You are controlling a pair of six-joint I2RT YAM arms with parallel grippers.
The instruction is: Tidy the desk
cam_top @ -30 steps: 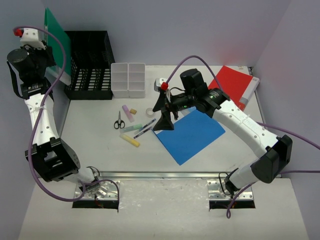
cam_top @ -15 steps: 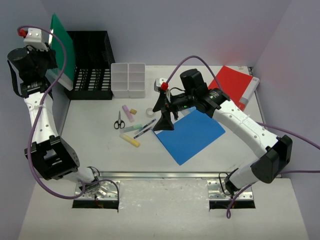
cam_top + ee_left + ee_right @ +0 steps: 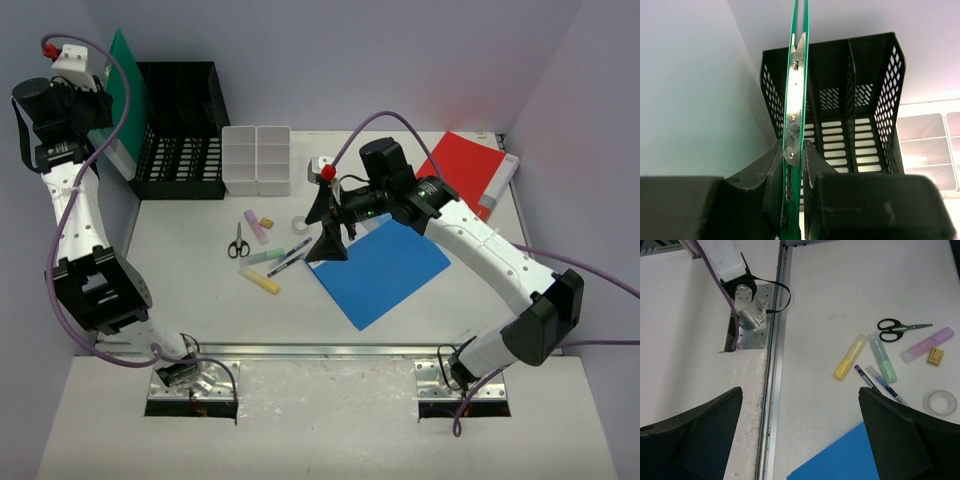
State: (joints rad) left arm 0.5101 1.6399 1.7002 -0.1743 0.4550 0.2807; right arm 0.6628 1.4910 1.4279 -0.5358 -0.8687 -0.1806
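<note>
The white desk (image 3: pixel 200 310) has a silver rail (image 3: pixel 330 350) along its near edge. My left gripper (image 3: pixel 794 150) is shut on a green folder (image 3: pixel 801 50) and holds it upright and edge-on over the left end of the black mesh rack (image 3: pixel 860 100). In the top view the folder (image 3: pixel 130 90) stands at the rack's left side (image 3: pixel 180 130). My right gripper (image 3: pixel 327 232) is open and empty above the left corner of a blue folder (image 3: pixel 385 268). In the right wrist view its jaws stand wide (image 3: pixel 800 440) over bare desk beside the blue folder (image 3: pixel 840 462).
Left of the blue folder lie scissors (image 3: pixel 238 241), a pink highlighter (image 3: pixel 256 227), a green highlighter (image 3: pixel 266 257), a yellow highlighter (image 3: pixel 260 281), pens (image 3: pixel 290 255), a tape roll (image 3: pixel 299 223) and a small eraser (image 3: pixel 266 222). A white compartment tray (image 3: pixel 257 158) stands beside the rack. A red folder (image 3: pixel 468 168) lies back right.
My left arm has swung the green folder to the right toward the rack and turned it more edge-on. The right arm has not moved.
</note>
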